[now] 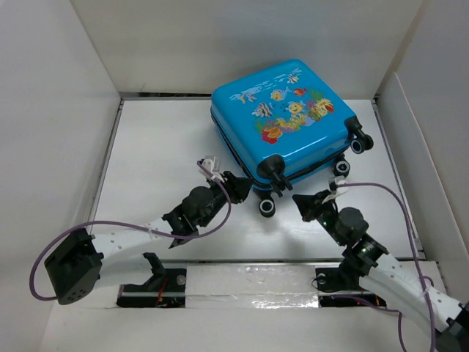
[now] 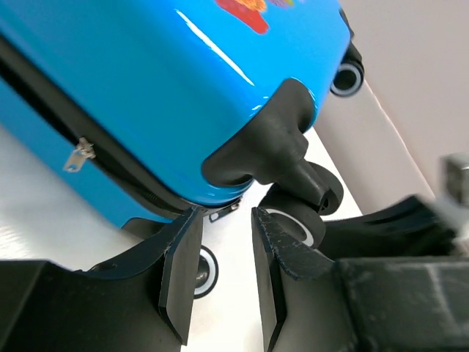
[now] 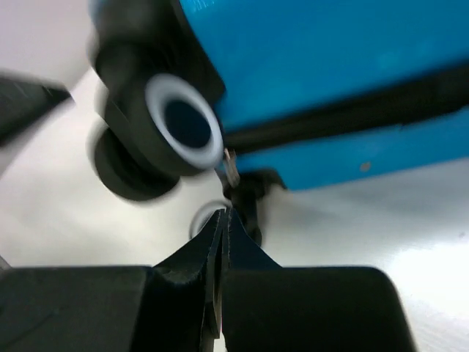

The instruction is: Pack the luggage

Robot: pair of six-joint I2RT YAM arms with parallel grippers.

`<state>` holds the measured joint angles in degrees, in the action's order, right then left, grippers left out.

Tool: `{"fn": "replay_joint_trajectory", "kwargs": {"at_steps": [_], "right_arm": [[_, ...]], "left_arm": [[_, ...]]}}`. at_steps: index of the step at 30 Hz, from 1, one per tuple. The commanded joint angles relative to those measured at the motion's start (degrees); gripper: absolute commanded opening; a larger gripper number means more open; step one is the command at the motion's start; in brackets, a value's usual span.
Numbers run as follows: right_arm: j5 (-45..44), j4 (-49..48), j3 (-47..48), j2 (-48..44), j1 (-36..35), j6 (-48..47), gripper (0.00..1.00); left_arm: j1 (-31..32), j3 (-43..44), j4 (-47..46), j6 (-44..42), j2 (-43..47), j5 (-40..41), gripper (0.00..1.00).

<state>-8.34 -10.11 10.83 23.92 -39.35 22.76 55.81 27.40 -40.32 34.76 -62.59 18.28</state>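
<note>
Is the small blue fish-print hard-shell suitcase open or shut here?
Shut: the blue hard-shell suitcase lies flat, both shells meeting along the dark zipper seam. Whether it is zipped all round cannot be told.

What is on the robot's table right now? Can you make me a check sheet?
Surface: white table.
Job's things: blue luggage lies flat, shells together, fish picture up, wheels toward the arms.
Clutter: nothing seen.
Grippers: left gripper open, holding nothing, at a corner wheel; right gripper shut, its tip just below a zipper pull.
Cables: one purple cable loops along the left arm, another along the right.
Surroundings: white walls on three sides.
</note>
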Motion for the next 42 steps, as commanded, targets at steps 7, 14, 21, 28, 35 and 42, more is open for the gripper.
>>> {"fn": "replay_joint_trajectory", "kwargs": {"at_steps": [7,14,21,28,35,42], "right_arm": [[-1.3,-42.8,-5.1,24.8,-1.9,-5.1,0.29],[-2.6,-52.4,-2.3,38.2,-3.0,-7.4,0.40],[-2.8,-53.4,0.0,42.8,-3.0,-7.3,0.40],[-6.6,-51.9,1.6,45.9,-3.5,-6.2,0.38],[-8.8,-59.5,0.8,50.1,-3.5,-6.1,0.33],[-9.7,-67.8,0.5,56.4,-3.5,-5.1,0.14]], "left_arm": [[-4.7,9.3,4.4,-0.4,-6.1,-22.1,0.30],[-5.3,9.2,3.8,-0.2,-6.5,-23.2,0.30],[-5.3,9.3,3.2,0.0,-7.0,-23.6,0.29],[-5.3,9.7,2.7,0.2,-7.5,-24.4,0.29],[-5.3,10.0,2.1,0.4,-7.9,-24.8,0.29],[-5.3,11.0,2.0,0.2,-9.0,-25.1,0.29]]}}
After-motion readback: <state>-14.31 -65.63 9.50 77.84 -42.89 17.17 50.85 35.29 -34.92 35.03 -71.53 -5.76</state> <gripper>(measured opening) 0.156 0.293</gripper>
